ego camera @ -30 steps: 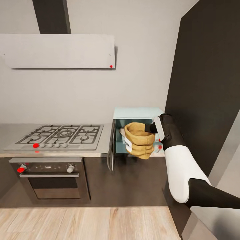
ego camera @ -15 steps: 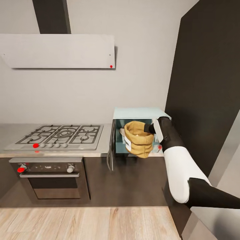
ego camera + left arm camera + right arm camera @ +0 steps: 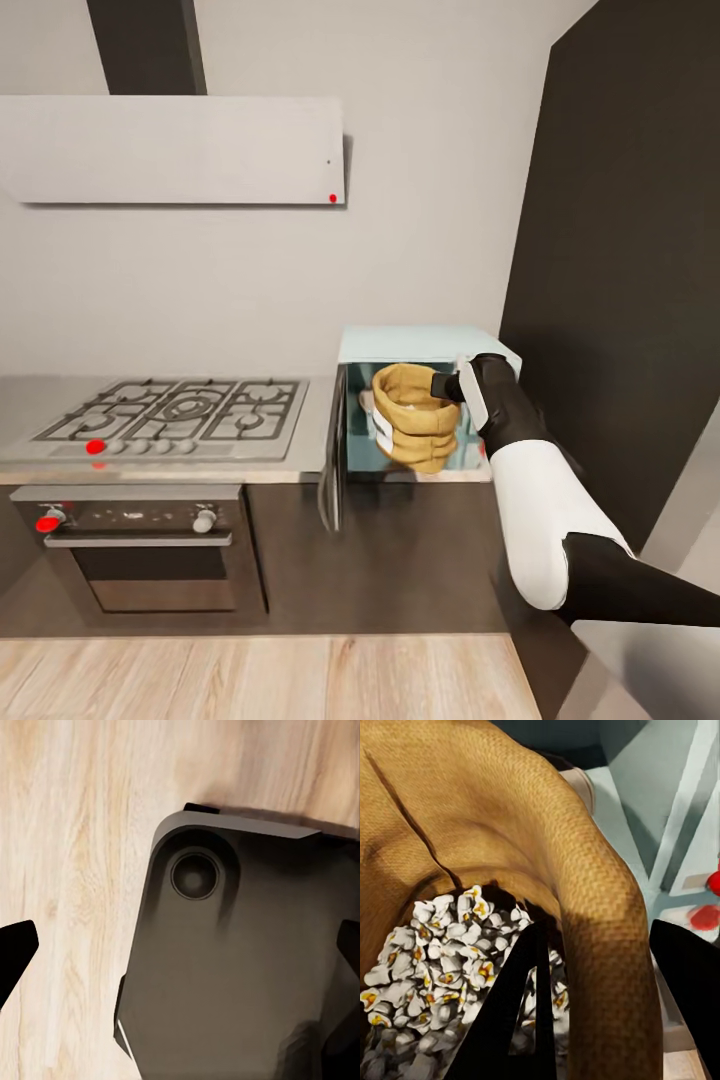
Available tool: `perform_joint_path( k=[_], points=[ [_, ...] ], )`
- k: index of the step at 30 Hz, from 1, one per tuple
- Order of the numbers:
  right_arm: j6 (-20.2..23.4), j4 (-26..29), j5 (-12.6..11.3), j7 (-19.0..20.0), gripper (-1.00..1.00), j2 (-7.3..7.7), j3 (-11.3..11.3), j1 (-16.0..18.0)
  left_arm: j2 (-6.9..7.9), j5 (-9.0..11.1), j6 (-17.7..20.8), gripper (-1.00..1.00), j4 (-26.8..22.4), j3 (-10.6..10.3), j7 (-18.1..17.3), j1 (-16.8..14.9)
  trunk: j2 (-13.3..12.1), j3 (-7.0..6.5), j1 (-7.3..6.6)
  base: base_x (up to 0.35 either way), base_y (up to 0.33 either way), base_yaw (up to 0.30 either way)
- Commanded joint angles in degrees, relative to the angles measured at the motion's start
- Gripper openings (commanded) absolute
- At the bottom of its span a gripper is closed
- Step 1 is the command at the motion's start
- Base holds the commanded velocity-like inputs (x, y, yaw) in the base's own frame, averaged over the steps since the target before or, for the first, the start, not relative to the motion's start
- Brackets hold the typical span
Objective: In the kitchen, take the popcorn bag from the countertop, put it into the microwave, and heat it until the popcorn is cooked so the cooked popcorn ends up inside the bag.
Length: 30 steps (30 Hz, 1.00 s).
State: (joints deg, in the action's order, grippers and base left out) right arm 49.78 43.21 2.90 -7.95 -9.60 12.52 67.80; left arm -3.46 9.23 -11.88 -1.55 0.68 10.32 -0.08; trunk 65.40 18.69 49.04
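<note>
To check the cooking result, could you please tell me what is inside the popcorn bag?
The bag holds white popped kernels with yellow centres, piled near the rim. One right gripper finger reaches inside over them, and the bag wall hides what lies deeper.

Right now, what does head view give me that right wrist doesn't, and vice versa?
Head view: the microwave on the countertop with its door swung open, plus the hob and oven beside it.
Right wrist view: white popped kernels inside the sack, one finger inside the rim, the other outside.
Both: the popcorn bag pinched at its rim by the right gripper, against the mint interior.
</note>
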Motion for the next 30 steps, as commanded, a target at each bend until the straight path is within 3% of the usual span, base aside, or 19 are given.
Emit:
perform_joint_path(
  k=[1,8,24,30],
  points=[
    [0.2,0.0,0.3,0.0,-1.0,-0.07,0.2,0.1,-0.01,0.3,-0.2,1.0,0.0,0.0,0.1,0.0,0.0,0.07,0.03,0.26,0.0,0.0],
    [0.2,0.0,0.3,0.0,-1.0,0.1,0.2,0.1,-0.04,0.4,-0.3,1.0,-0.1,0.0,0.1,0.0,0.0,0.07,0.03,0.13,0.0,0.0],
    [0.3,0.0,0.3,0.0,-1.0,0.25,0.2,0.1,-0.05,0.6,-0.4,1.0,-0.1,0.2,0.8,0.0,0.0,0.07,0.03,-0.042,0.0,0.0],
    [-0.2,-3.4,0.7,0.0,-1.0,0.46,0.3,0.1,-0.05,0.6,-0.4,1.0,-0.1,0.2,0.8,0.0,0.0,0.07,0.03,0.0,0.0,0.0]
  ],
)
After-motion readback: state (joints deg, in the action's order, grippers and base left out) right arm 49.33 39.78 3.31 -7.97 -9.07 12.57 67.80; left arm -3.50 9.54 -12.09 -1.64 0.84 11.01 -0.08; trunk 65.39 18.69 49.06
